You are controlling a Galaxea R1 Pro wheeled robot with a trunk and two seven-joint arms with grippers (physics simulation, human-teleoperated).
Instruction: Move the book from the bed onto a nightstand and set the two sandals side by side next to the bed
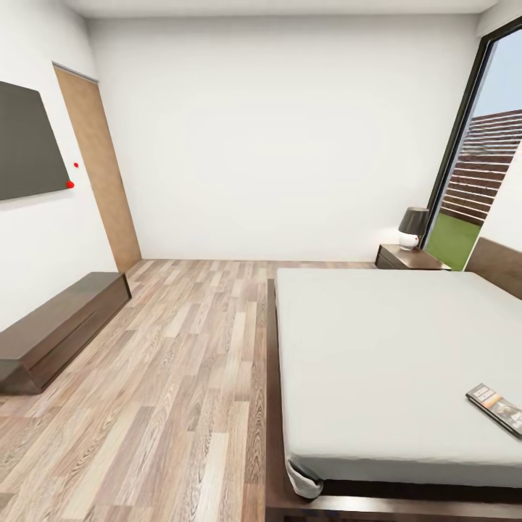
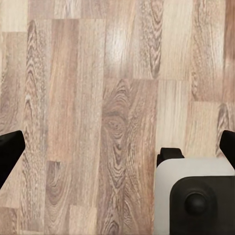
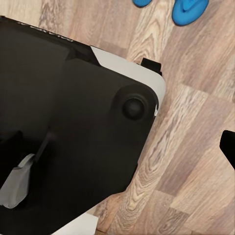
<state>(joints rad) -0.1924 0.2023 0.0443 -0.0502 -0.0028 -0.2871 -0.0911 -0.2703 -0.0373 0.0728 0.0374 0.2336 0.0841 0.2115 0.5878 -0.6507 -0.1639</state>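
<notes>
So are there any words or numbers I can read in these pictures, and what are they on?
Book on the bed: white lettering on the cover, too small and blurred to read.
Robot base: a faint line of marks along its dark edge, too blurred to read.
No other words or numbers anywhere.

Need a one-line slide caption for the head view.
Bedroom: book lying on the bed, nightstand with lamp beyond it.
</notes>
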